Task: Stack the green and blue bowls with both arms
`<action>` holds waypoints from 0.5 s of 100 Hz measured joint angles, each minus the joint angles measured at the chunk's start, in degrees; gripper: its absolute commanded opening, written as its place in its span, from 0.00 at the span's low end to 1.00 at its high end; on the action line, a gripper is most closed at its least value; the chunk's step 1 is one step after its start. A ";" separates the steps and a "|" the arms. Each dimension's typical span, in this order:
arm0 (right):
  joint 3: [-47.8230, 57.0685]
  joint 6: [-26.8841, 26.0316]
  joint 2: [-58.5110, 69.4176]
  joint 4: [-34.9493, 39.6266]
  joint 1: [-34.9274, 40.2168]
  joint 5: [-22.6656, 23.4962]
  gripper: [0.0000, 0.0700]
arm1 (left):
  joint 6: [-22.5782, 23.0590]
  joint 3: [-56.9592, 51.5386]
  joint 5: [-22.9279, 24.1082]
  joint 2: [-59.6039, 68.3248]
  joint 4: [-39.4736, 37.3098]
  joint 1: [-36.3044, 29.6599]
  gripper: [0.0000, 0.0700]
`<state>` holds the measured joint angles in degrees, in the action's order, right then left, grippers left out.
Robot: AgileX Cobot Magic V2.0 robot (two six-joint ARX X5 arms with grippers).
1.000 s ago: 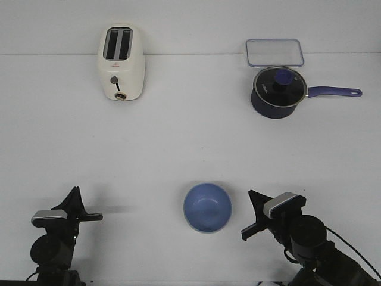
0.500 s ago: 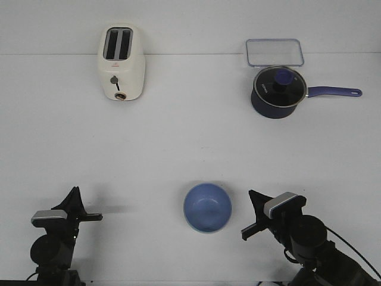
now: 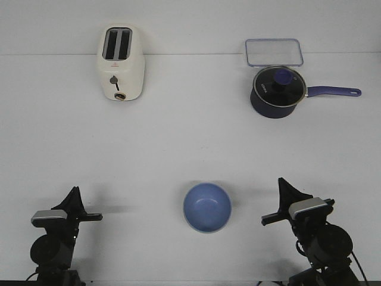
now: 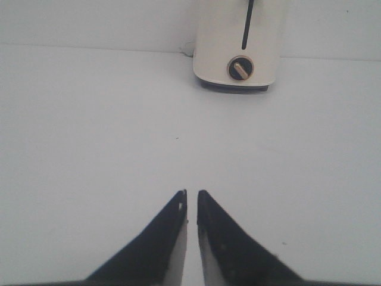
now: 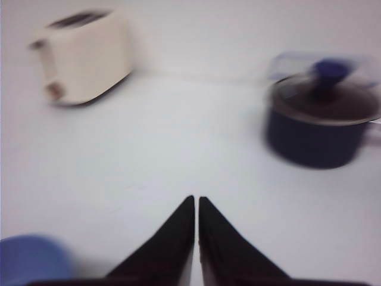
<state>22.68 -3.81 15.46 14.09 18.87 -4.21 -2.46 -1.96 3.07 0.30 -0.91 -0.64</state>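
Observation:
The periwinkle blue bowl [image 3: 206,207] stands upright on the white table near the front middle. It also shows blurred at the edge of the right wrist view [image 5: 28,260]. The green bowl does not show as a separate thing in any view. My left gripper [image 3: 74,192] is shut and empty, low at the front left, well left of the bowl. In the left wrist view [image 4: 191,192] its tips nearly touch over bare table. My right gripper [image 3: 281,181] is shut and empty, to the right of the bowl and apart from it. Its tips also show in the right wrist view [image 5: 196,198].
A cream toaster [image 3: 121,62] stands at the back left and also shows in the left wrist view [image 4: 238,44]. A dark navy saucepan [image 3: 278,91] with a glass lid stands at the back right, its handle pointing right. A clear rectangular container [image 3: 274,52] lies behind it.
My right arm has swung to the right, away from the blue bowl, and its gripper now points more forward. The left arm and the bowl have not moved.

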 measured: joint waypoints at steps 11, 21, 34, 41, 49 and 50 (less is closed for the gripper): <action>-9.16 1.29 -6.93 -4.07 -11.02 3.13 0.02 | 0.00 0.00 0.00 0.00 0.00 0.00 0.02; -14.93 1.75 -11.52 -4.09 -16.35 4.02 0.02 | 0.00 0.00 0.00 0.00 0.00 0.00 0.02; -19.58 2.38 -13.97 -4.15 -17.70 4.07 0.02 | 0.00 0.00 0.00 0.00 0.00 0.00 0.02; -21.62 2.60 -14.51 -4.61 -17.81 4.04 0.02 | 0.00 0.00 0.00 0.00 0.00 0.00 0.02; -21.81 2.99 -14.67 -6.16 -17.81 4.07 0.02 | 0.00 0.00 0.00 0.00 0.00 0.00 0.02; -21.81 3.02 -14.69 -6.32 -17.81 4.09 0.02 | 0.00 0.00 0.00 0.00 0.02 0.00 0.02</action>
<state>0.86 -0.80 0.78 7.77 1.06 -0.12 -2.46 -1.96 3.07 0.30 -0.89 -0.64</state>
